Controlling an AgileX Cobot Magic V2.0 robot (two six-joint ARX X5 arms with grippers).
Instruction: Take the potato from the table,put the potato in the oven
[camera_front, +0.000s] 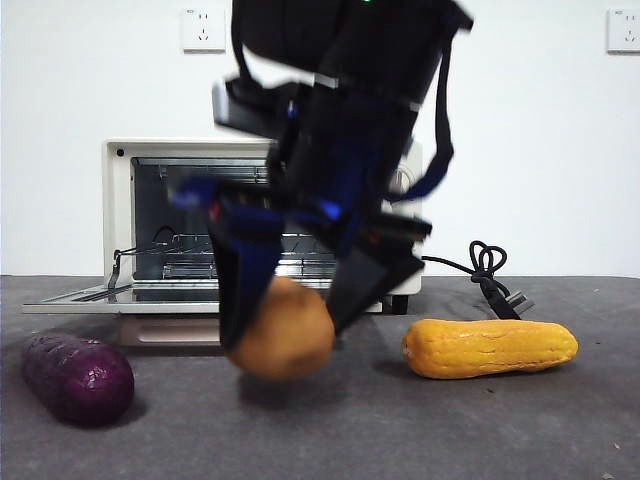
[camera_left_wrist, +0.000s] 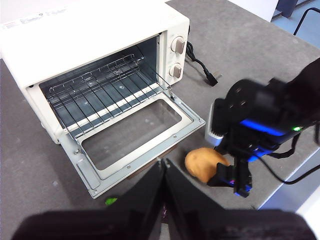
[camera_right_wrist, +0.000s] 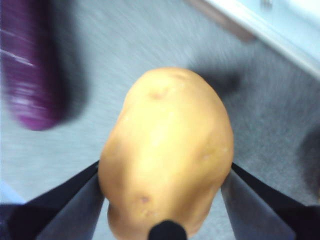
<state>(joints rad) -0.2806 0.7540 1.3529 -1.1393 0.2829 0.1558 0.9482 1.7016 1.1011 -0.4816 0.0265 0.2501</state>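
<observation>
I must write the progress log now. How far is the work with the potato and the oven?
Done: the oven door is already open, and the right claw is shut on the potato. In hand: the potato looks just off the table, in front of the door. Left: carry it onto the rack and release. The left claw waits, shut.

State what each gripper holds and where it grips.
The right gripper holds the potato, one jaw against each of its two opposite sides, around its middle. The left gripper is shut and holds nothing.
</observation>
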